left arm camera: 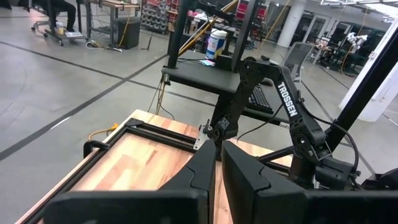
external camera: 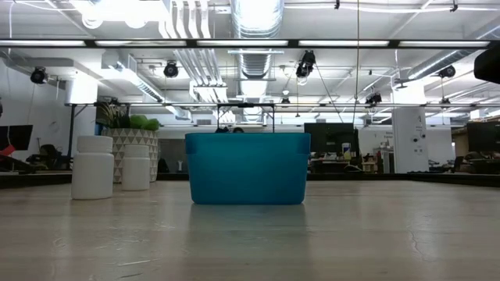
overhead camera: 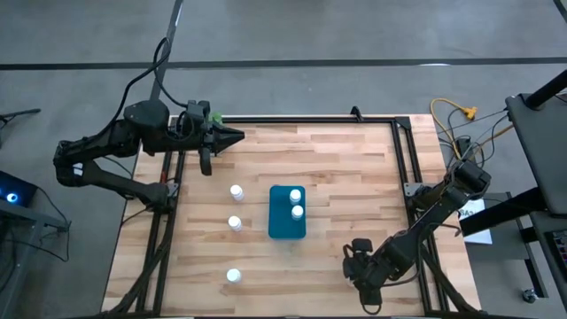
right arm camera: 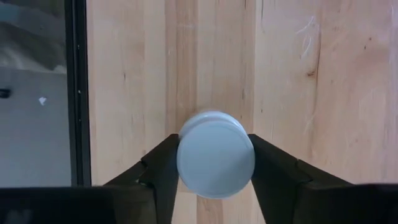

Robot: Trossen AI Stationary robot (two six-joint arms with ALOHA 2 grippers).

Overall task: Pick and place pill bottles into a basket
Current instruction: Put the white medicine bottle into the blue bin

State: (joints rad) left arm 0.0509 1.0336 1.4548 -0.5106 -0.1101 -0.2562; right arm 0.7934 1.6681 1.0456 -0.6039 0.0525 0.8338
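We see our right gripper (overhead camera: 361,266) low over the table (overhead camera: 337,168) near five o'clock, fingers (right arm camera: 165,168) pressed on either side of a pill bottle (right arm camera: 215,154), gripping it. Our left gripper (overhead camera: 232,136) waits at the eleven o'clock corner, jaws nearly together. The basket (overhead camera: 287,213) sits mid-table with two bottles (overhead camera: 297,204) in its twelve o'clock half. Three more bottles (overhead camera: 235,222) stand on the wood toward nine o'clock of it, well apart from one another
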